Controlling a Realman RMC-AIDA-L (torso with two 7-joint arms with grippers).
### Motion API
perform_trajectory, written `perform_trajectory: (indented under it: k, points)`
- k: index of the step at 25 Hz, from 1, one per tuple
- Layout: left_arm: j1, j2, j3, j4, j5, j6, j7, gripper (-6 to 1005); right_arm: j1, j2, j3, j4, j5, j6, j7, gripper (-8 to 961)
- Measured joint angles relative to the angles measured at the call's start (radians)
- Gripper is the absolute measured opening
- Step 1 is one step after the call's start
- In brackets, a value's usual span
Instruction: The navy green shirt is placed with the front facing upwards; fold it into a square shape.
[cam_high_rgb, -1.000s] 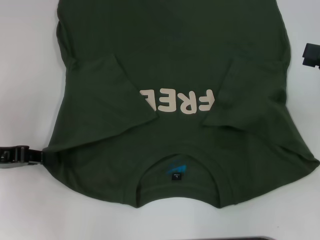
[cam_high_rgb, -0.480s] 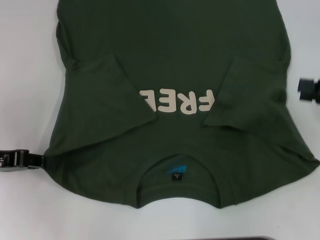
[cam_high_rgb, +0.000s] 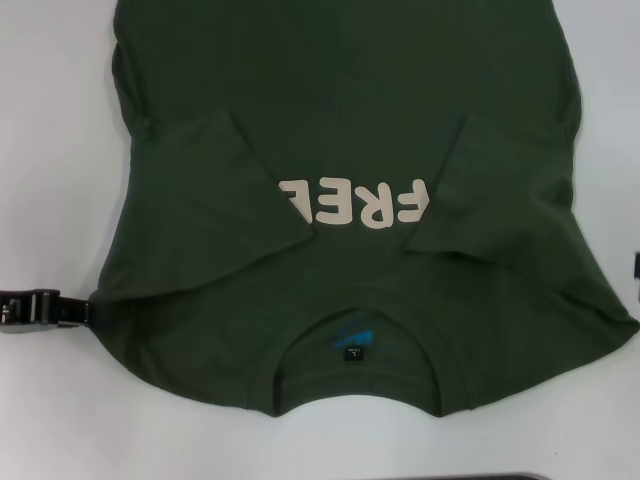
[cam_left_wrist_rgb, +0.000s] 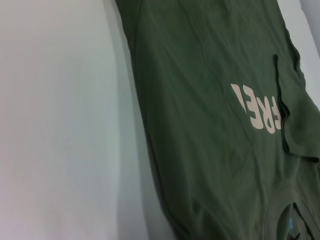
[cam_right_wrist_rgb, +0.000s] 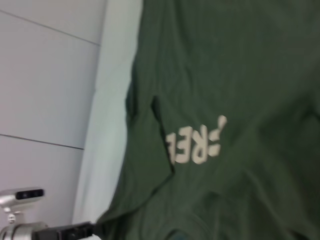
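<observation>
The navy green shirt (cam_high_rgb: 340, 110) lies flat on the white table (cam_high_rgb: 50, 150), front up, with its ribbed collar and blue inner label (cam_high_rgb: 352, 340) nearest me. Both short sleeves are folded inward: one (cam_high_rgb: 215, 190) on the left, one (cam_high_rgb: 500, 190) on the right, each covering an end of the cream lettering (cam_high_rgb: 355, 202). My left gripper (cam_high_rgb: 88, 310) lies low on the table with its tip at the shirt's left shoulder edge; it also shows in the right wrist view (cam_right_wrist_rgb: 92, 229). My right gripper (cam_high_rgb: 636, 265) is only a dark sliver at the right edge. The shirt fills the right part of both wrist views (cam_left_wrist_rgb: 210, 150) (cam_right_wrist_rgb: 240, 65).
Bare white table (cam_left_wrist_rgb: 60, 125) runs along the shirt's left side and in front of the collar. A dark strip (cam_high_rgb: 520, 477) shows at the table's near edge. A small grey camera device (cam_right_wrist_rgb: 22, 195) sits on my left arm before a pale panelled wall.
My right gripper has moved down and outward, from a dark block at the right edge to a sliver at it. My left gripper dipped slightly and came back. The shirt has not moved.
</observation>
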Motion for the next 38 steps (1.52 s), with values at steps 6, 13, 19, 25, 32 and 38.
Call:
perform_trajectory:
  k: [6, 13, 19, 25, 32, 38]
  points:
    - [-0.007, 0.002, 0.0, 0.0, -0.001, 0.01, 0.0, 36, -0.015, -0.002, 0.029, -0.001, -0.088, -0.001, 0.028, 881]
    - [-0.01, 0.003, 0.0, 0.0, 0.0, 0.015, 0.001, 35, -0.01, -0.006, 0.041, -0.004, -0.165, 0.017, 0.052, 881]
    - [-0.012, 0.0, 0.001, 0.0, 0.005, 0.012, 0.007, 35, 0.006, -0.007, 0.041, -0.005, -0.197, 0.05, 0.052, 881]
    - [-0.012, -0.003, 0.0, 0.0, 0.003, 0.007, 0.012, 35, 0.026, -0.009, 0.033, -0.005, -0.201, 0.071, 0.055, 880]
    - [-0.017, -0.003, 0.0, 0.0, 0.0, 0.006, 0.012, 35, 0.051, -0.008, 0.029, -0.005, -0.242, 0.092, 0.063, 880]
    - [-0.023, -0.003, 0.0, 0.002, -0.001, -0.002, 0.009, 35, 0.065, -0.007, 0.028, -0.005, -0.255, 0.097, 0.073, 880]
